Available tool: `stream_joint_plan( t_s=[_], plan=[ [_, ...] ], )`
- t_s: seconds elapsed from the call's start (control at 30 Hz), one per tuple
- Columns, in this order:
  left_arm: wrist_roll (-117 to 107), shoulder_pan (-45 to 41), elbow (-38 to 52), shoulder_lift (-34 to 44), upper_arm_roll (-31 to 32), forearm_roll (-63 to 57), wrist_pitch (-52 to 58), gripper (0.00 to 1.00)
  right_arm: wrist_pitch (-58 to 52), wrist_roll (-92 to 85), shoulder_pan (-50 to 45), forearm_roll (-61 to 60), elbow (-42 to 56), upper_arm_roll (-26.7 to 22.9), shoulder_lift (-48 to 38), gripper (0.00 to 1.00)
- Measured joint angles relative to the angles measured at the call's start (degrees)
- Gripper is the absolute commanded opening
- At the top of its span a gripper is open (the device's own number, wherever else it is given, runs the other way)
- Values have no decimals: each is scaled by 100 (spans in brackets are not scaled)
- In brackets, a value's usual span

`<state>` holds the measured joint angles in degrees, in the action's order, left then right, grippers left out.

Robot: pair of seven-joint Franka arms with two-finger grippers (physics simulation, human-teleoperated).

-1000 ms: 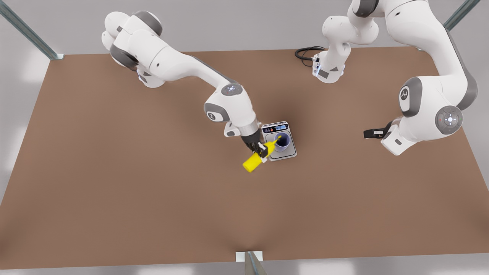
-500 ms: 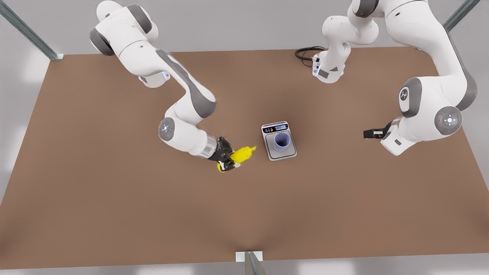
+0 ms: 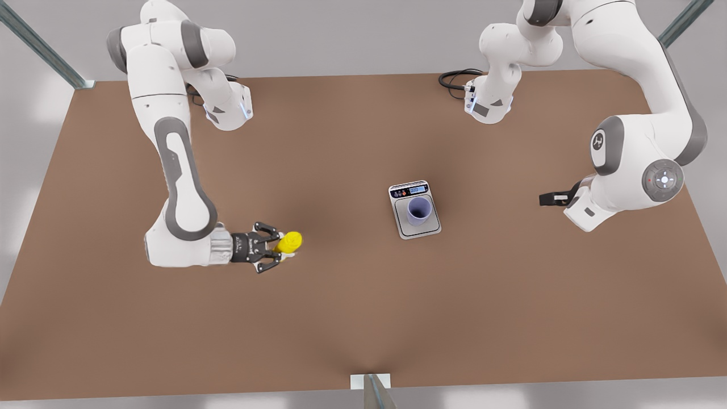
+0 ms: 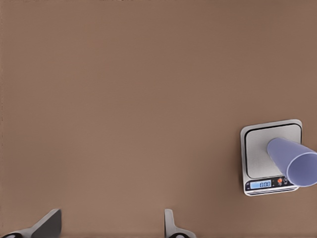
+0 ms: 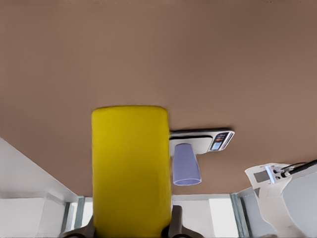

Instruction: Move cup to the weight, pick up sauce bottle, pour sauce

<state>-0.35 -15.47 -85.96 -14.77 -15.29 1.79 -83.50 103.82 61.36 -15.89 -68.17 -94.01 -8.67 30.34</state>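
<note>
Well clear of cup (image 3: 419,210) on weight (image 3: 416,209), my right gripper (image 3: 275,246) clamps sauce bottle (image 3: 288,242) upright; left gripper (image 4: 111,225) jaws spread, empty, waiting.

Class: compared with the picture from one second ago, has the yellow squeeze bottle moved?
Yes. The yellow squeeze bottle, shut in the right gripper, has travelled toward the front view's left, away from the silver scale.

You see the cup (image 3: 419,211) standing on the weight (image 3: 415,209) mid-table (image 3: 363,318); the sauce bottle (image 3: 288,242) stands well apart toward the front view's left, between the right gripper's (image 3: 279,250) fingers.
</note>
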Motion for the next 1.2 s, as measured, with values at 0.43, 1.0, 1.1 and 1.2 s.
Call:
stream_joint_plan(
  t_s=[0.43, 1.0, 1.1, 1.2],
  plan=[
    [-9, 0, -8, -78, 0, -54, 26, 100, -1696, -2702, 1423, -627, -1640, -95, 318, 41],
    [-18, -14, 0, -114, 0, -56, 44, 100, -1935, -3869, 1931, -364, -1612, 31, 1157, 83],
    [-18, -18, 0, -114, 0, -55, 44, 100, -1935, -3869, 1932, -363, -1612, 31, 1193, 84],
    [-18, -18, 0, -114, 0, -55, 44, 100, -1936, -3869, 1940, -355, -1603, 31, 1203, 85]
  ],
)
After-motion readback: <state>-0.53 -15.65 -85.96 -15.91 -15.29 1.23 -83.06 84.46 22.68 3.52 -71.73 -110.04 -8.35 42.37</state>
